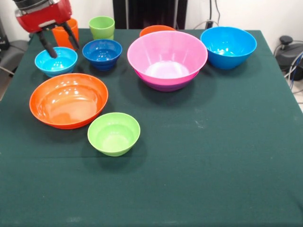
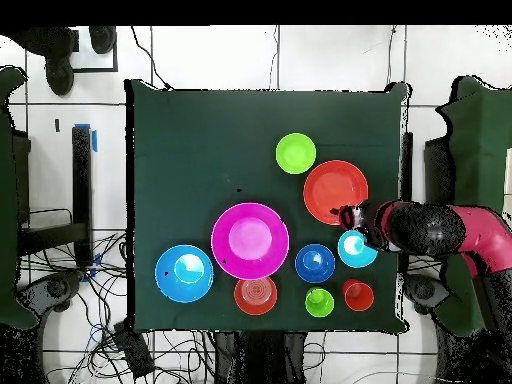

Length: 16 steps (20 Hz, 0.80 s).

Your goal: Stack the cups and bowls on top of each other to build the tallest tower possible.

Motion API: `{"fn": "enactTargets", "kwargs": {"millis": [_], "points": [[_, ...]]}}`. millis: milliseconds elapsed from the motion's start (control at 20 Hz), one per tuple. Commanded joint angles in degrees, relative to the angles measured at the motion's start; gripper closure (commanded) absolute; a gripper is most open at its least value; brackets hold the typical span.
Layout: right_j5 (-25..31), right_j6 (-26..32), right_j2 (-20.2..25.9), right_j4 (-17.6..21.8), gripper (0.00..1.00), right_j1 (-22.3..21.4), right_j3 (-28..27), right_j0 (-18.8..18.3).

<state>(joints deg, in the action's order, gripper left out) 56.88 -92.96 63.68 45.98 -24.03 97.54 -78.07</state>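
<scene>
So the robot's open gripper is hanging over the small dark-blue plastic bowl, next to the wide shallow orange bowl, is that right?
Not quite. The open gripper hangs over the small light-blue plastic bowl, not the dark-blue one, which sits beside it. The front view shows this. The wide shallow orange bowl is indeed next to it.

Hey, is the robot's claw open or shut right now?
Open. The claw hangs over the light-blue bowl, its two black fingers spread apart, gripping nothing.

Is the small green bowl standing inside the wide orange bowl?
No. In the front view the small green bowl stands on the table cloth beside the wide orange bowl, which holds nothing.
</scene>
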Motion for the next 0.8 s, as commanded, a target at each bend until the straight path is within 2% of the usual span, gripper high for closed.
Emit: {"fn": "enactTargets", "kwargs": {"millis": [50, 450, 600, 750, 800], "points": [[-7.49, 22.59, 2.10, 10.03, 0.00, -7.65, 1.08, 3.21], [-15.20, 16.70, 5.99, 11.81, 0.00, -18.84, 9.20, 2.63], [-16.37, 15.08, 4.74, 11.45, 0.00, -18.40, 10.16, 3.86], [-13.45, 11.39, -0.99, 10.22, 0.00, -14.43, 9.75, 6.72], [-14.50, 9.38, -2.16, 10.34, 0.00, -13.43, 10.19, 7.00]]}}
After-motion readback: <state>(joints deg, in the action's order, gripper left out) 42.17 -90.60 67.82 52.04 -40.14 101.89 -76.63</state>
